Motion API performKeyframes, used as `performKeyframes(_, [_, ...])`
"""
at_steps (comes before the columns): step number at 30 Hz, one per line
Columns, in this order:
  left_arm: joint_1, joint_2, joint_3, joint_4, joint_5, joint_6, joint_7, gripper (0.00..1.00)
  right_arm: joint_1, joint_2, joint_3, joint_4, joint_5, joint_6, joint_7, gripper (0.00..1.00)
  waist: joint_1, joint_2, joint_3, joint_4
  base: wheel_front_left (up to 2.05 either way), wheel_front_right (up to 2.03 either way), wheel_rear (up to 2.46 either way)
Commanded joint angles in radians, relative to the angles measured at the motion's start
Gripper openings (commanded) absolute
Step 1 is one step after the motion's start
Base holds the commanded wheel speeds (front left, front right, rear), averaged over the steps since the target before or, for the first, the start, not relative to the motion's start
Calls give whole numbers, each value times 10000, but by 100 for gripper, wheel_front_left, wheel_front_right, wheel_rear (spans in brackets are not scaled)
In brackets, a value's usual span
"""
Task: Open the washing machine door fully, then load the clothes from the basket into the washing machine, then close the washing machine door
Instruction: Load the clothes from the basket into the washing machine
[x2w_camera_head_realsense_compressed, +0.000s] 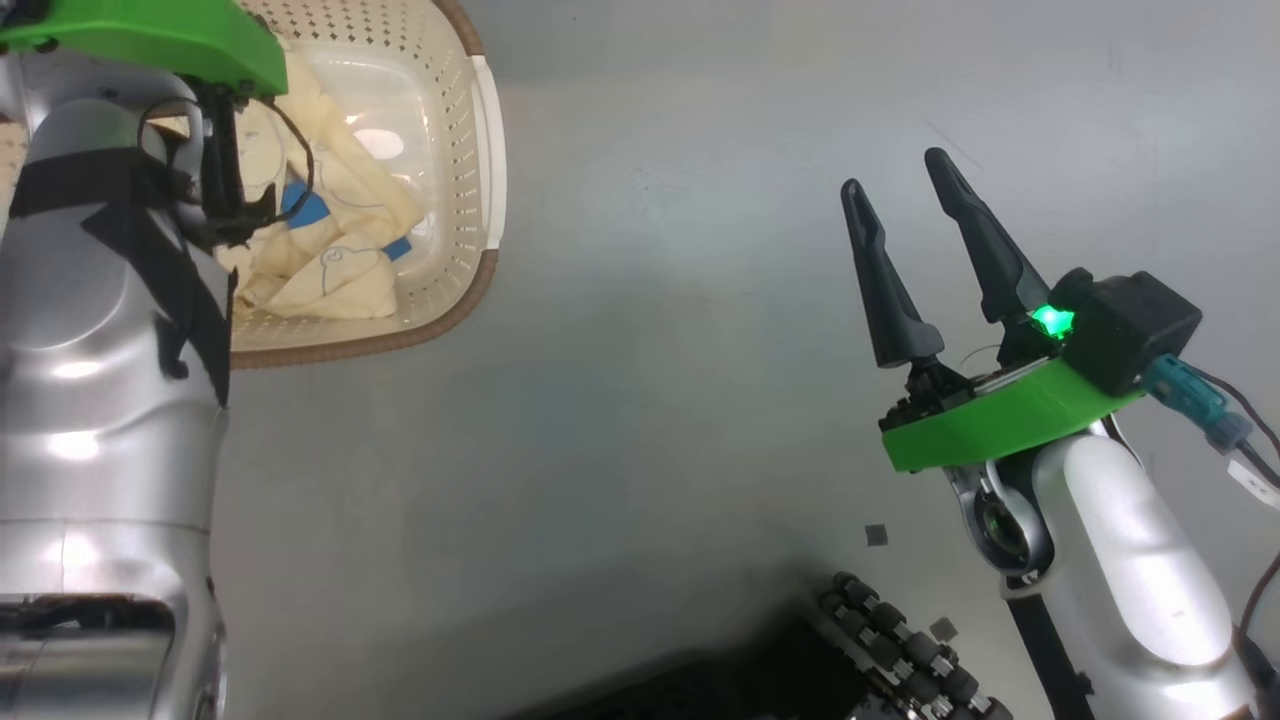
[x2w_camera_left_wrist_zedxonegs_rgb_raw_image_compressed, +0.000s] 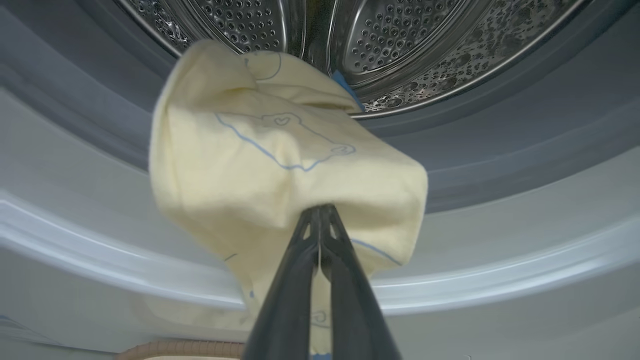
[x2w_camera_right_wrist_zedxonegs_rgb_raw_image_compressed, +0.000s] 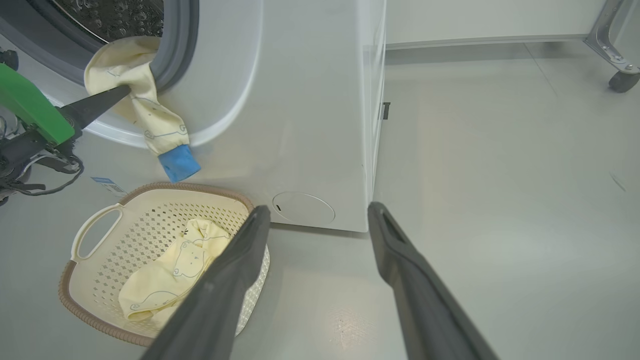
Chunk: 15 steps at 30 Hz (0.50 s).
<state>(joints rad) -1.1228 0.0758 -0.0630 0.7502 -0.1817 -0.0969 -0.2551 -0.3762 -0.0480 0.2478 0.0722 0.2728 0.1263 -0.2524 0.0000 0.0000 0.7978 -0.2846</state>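
The left gripper (x2w_camera_left_wrist_zedxonegs_rgb_raw_image_compressed: 320, 209) pinches a cream garment (x2w_camera_left_wrist_zedxonegs_rgb_raw_image_compressed: 280, 165) tight at the mouth of the washing machine (x2w_camera_right_wrist_zedxonegs_rgb_raw_image_compressed: 310, 100). The right gripper (x2w_camera_head_realsense_compressed: 893, 172) hangs well apart from it, fingers spread wide.

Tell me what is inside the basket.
Cream clothes with blue line drawings lie in the basket. Anything beneath them is covered.

Bright, even light; soft glare on floor (x2w_camera_right_wrist_zedxonegs_rgb_raw_image_compressed: 350, 320) (wide-angle edges curve).

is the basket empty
No, a pale yellow garment lies in the basket, while the left claw holds another garment at the washer opening.
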Motion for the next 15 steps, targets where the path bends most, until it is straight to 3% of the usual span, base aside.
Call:
performKeyframes(1, [244, 177, 81, -424, 57, -43, -66, 0, 197, -22, 75, -268, -4, 44, -94, 100, 0, 0, -21, 67, 0, 0, 0])
performKeyframes(15, [311, 207, -234, -1191, 123, -68, -63, 0, 223, -22, 199, -209, 54, 44, -94, 100, 0, 0, -205, 151, 0, 0, 0])
